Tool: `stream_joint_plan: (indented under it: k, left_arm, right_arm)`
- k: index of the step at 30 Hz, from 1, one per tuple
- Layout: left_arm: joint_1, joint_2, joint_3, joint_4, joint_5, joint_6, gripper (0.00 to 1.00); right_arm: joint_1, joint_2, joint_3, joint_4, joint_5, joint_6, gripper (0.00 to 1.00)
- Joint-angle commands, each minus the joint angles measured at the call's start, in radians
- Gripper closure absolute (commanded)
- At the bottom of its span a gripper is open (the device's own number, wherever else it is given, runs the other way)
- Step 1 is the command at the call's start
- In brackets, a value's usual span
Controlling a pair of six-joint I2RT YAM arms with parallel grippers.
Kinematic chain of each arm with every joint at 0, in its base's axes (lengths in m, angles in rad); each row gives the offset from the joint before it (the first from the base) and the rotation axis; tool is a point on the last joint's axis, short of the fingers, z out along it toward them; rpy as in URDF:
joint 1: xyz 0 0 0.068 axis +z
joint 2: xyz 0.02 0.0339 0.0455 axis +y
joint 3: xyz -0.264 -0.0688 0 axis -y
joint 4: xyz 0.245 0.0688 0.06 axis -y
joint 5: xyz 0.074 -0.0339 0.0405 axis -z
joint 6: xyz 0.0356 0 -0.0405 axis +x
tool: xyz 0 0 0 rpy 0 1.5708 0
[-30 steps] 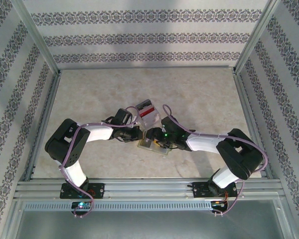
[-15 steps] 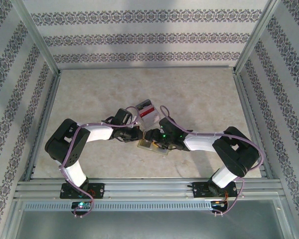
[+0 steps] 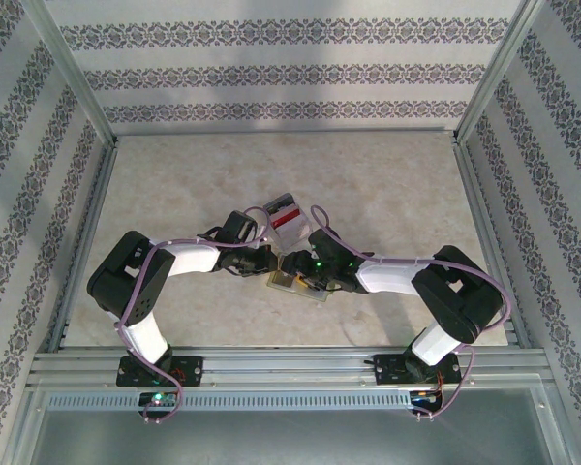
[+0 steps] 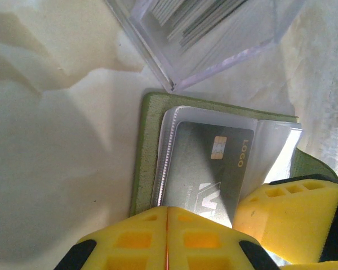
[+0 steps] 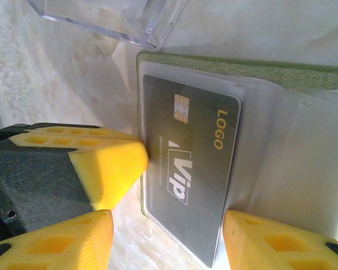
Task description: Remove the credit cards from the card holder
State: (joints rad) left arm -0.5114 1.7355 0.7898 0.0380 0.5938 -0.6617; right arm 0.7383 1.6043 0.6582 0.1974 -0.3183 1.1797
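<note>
The card holder [image 4: 142, 163] [image 5: 242, 66] [image 3: 294, 284] lies open on the table, olive-green outside with pale plastic sleeves up. A dark credit card [image 4: 211, 163] [image 5: 191, 169] marked LOGO and VIP sits in the top sleeve, its near end poking out. My left gripper [image 4: 167, 225] [image 3: 274, 265] is shut, its tip resting on the holder's edge beside the card. My right gripper [image 5: 166, 243] [image 3: 307, 273] is open, one finger on each side of the card's exposed end. One right finger [image 4: 293, 216] also appears in the left wrist view.
A clear plastic box [image 3: 289, 221] [image 4: 174, 84] [image 5: 112, 25] holding a stack of cards stands just beyond the holder, almost touching it. Both arms crowd the middle of the table. Patterned walls and metal rails enclose the table.
The right arm has edged slightly left toward the holder. The left arm and the holder have stayed put.
</note>
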Motion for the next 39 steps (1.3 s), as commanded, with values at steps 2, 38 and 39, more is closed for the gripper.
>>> stream_joint_plan:
  k: [2,38,39]
  left_arm:
    - [-0.016,0.035,-0.008,-0.087,-0.063,0.018,0.91]
    - [-0.015,0.051,-0.001,-0.089,-0.058,0.019,0.91]
    - [-0.016,0.051,-0.001,-0.088,-0.058,0.019,0.91]
  right_arm:
    - [0.015,-0.001,0.022,-0.121,0.068,-0.022,0.44]
    - [0.006,0.069,-0.103,0.253,0.001,0.082,0.47]
    - [0.006,0.068,-0.111,0.263,0.007,0.085,0.47]
